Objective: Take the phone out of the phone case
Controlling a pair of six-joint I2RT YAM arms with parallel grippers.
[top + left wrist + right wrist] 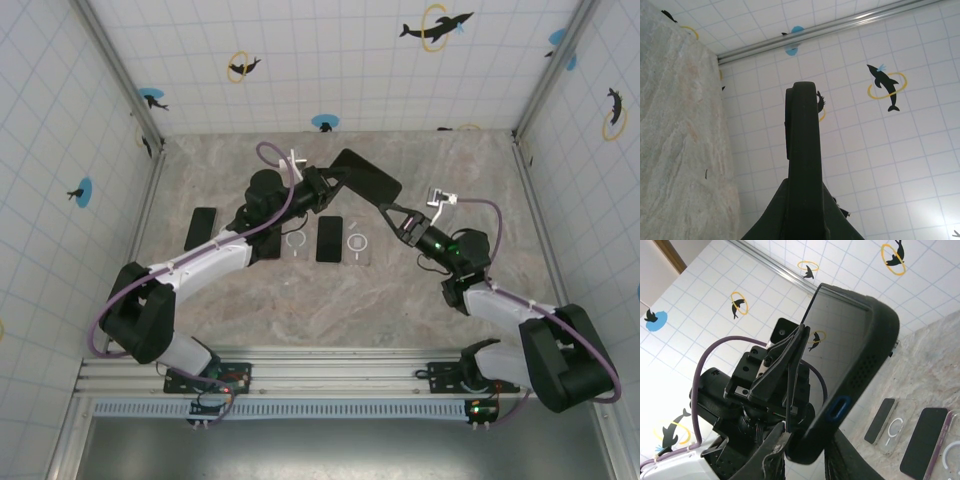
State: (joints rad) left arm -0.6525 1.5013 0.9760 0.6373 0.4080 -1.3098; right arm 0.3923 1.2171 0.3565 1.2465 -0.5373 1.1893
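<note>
Black perforated phone case (860, 370), aloft

No legible writing anywhere.
Wall tiles past the jaws of the left gripper (333, 180) carry wordless dolphin-and-ring decals (886, 86); clear cases (357, 243) near the jaws of the right gripper (388, 212) bear plain ring marks.

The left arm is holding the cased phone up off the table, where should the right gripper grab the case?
I'd take the phone case by the rounded corner lip nearest the right gripper, coming from that arm's side. The left gripper clamps the opposite edge and holds it tilted in the air, so that corner hangs free for the jaws to straddle.
</note>
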